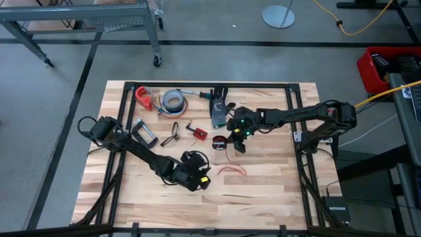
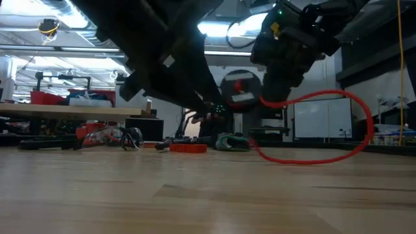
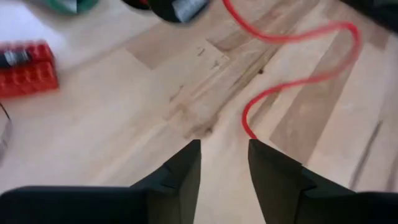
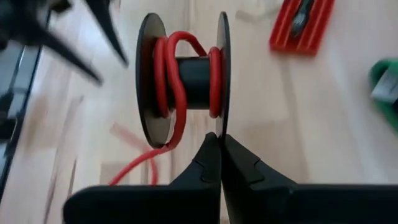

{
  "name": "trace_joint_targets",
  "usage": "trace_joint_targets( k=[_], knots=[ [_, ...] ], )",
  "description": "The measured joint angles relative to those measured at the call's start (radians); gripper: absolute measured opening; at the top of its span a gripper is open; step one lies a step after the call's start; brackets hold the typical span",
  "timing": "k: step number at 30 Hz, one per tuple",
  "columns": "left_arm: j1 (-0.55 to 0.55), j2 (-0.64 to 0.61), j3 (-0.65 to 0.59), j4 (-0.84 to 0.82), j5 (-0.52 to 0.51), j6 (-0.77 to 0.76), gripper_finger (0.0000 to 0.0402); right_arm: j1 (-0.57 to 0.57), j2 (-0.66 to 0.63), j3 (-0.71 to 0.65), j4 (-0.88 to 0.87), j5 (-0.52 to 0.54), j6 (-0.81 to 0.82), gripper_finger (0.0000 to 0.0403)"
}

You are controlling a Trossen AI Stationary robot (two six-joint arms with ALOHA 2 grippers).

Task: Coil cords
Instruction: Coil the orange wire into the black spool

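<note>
A small black spool (image 4: 186, 81) carries a few turns of thin red wire (image 4: 166, 74). The wire's free length trails off the spool in a loop (image 2: 351, 110) down to the table (image 1: 230, 170). My right gripper (image 4: 221, 146) is shut on the spool near the table's middle (image 1: 219, 141). My left gripper (image 3: 224, 155) is open and empty, low over the table, with the wire's loose end (image 3: 249, 129) lying just beyond its fingertips. My right gripper pinches the rim of one of the spool's flanges (image 4: 222, 121) between its two fingers, one on each face of the disc. In the low view the spool (image 2: 240, 88) hangs clear of the table, its axis about level, with the wire slack below.
At the far side lie a red clamp (image 1: 143, 97), a grey tape roll (image 1: 173, 100) and a green-handled tool (image 1: 218, 113). A metal clamp (image 1: 145, 133), a black clip (image 1: 172, 135) and a red block (image 1: 199, 132) lie left of the spool.
</note>
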Motion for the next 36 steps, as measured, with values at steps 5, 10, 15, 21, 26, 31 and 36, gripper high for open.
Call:
trace_joint_targets(
  k=[5, 10, 15, 21, 26, 31, 36],
  knots=[
    [0.009, 0.000, 0.000, 0.083, -0.002, -0.062, 0.0139, 0.000, 0.000, 0.000, 0.143, 0.024, 0.043, 0.0001],
    [0.028, 0.000, 0.000, 0.145, -0.014, -0.031, 0.0131, 0.000, 0.000, 0.000, 0.301, 0.024, 0.085, 0.0001],
    [0.050, 0.001, 0.000, 0.159, -0.048, -0.007, 0.0124, 0.000, 0.000, 0.000, 0.444, 0.024, 0.094, 0.0001],
    [0.061, 0.001, 0.000, 0.143, -0.066, 0.046, 0.0123, 0.000, 0.000, 0.001, 0.591, 0.009, 0.127, 0.0001],
    [0.061, 0.002, 0.000, 0.140, -0.066, 0.121, 0.0123, 0.000, 0.001, 0.001, 0.660, -0.055, 0.171, 0.0001],
    [0.061, 0.002, 0.000, 0.133, -0.066, 0.149, 0.0123, 0.000, 0.001, 0.001, 0.665, -0.170, 0.191, 0.0001],
    [0.045, 0.002, 0.000, 0.085, -0.066, 0.148, 0.0123, 0.000, 0.000, 0.001, 0.664, -0.300, 0.220, 0.0001]
  ],
)
